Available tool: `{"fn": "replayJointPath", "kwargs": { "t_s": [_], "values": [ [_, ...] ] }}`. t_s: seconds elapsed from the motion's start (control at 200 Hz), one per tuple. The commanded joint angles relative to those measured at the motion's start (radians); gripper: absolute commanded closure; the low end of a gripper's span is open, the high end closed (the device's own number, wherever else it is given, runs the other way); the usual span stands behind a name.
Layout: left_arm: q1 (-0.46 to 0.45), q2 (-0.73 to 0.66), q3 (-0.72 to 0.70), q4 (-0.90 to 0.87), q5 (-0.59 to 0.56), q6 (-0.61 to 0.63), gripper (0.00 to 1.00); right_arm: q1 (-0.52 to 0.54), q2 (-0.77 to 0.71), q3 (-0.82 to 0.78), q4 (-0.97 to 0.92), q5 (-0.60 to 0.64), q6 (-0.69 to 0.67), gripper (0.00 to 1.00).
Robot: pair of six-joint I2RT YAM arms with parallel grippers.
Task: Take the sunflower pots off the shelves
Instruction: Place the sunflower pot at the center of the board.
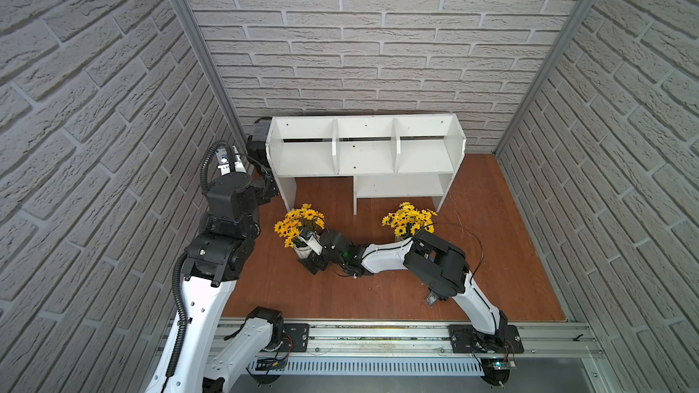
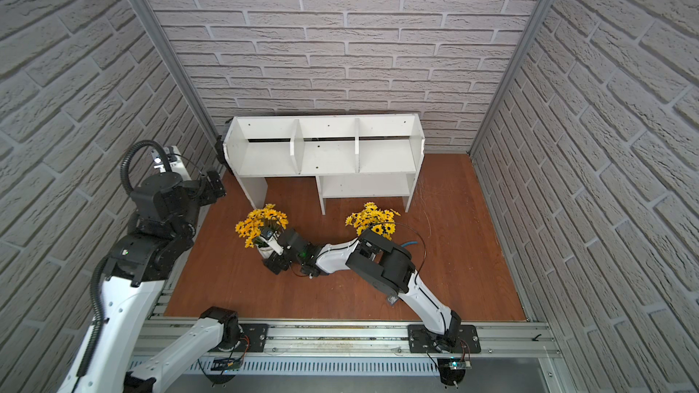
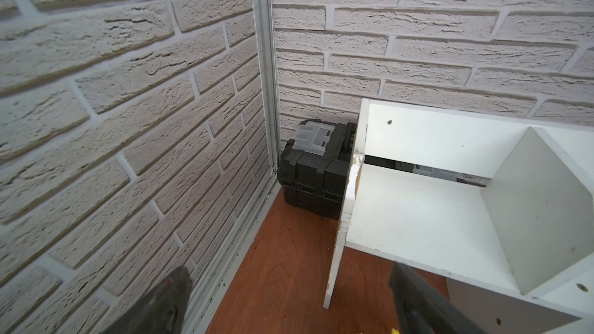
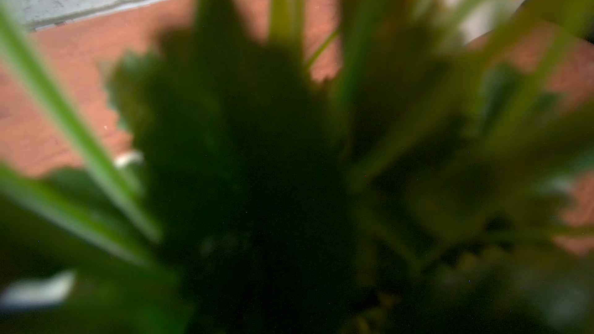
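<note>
R arm is stretched low across the worktop [image 1: 378, 296], elbow bent above the right sunflower pot [image 1: 408, 219], forearm pointing toward the robot's left. The right hand [image 1: 312, 260] sits at the base of the left sunflower pot [image 1: 300, 251]. Can't tell how far it's open or whether it grips the pot: the top views hide the fingers, and the R wrist view is only blurred green leaves w/ bits of yellow petal.

L arm is raised by the side wall. The left hand [image 3: 289, 273] is spread wide w/ nothing between the fingers, aimed at the shelf's [image 3: 418, 207] left end.

Both pots stand on the worktop in front of the shelf, well apart. Only the L wrist view shows the black box [image 3: 315, 168] clearly, in the corner beside the shelf.
</note>
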Motion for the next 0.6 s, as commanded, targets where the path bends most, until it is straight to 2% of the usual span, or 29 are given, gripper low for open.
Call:
{"fn": "replayJointPath", "kwargs": {
  "t_s": [0.0, 0.195, 0.595],
  "values": [
    [0.006, -0.015, -0.014, 0.040, -0.003, -0.014, 0.02, 0.012, -0.009, 0.000, -0.056, 0.010, 0.015, 0.00],
    [0.007, -0.017, -0.010, 0.034, -0.003, -0.009, 0.02, 0.012, -0.029, 0.010, -0.069, 0.013, 0.009, 0.00],
    [0.006, -0.018, -0.014, 0.037, 0.007, -0.029, 0.02, 0.018, -0.149, -0.074, -0.107, 0.021, -0.008, 0.00]
  ]
}}
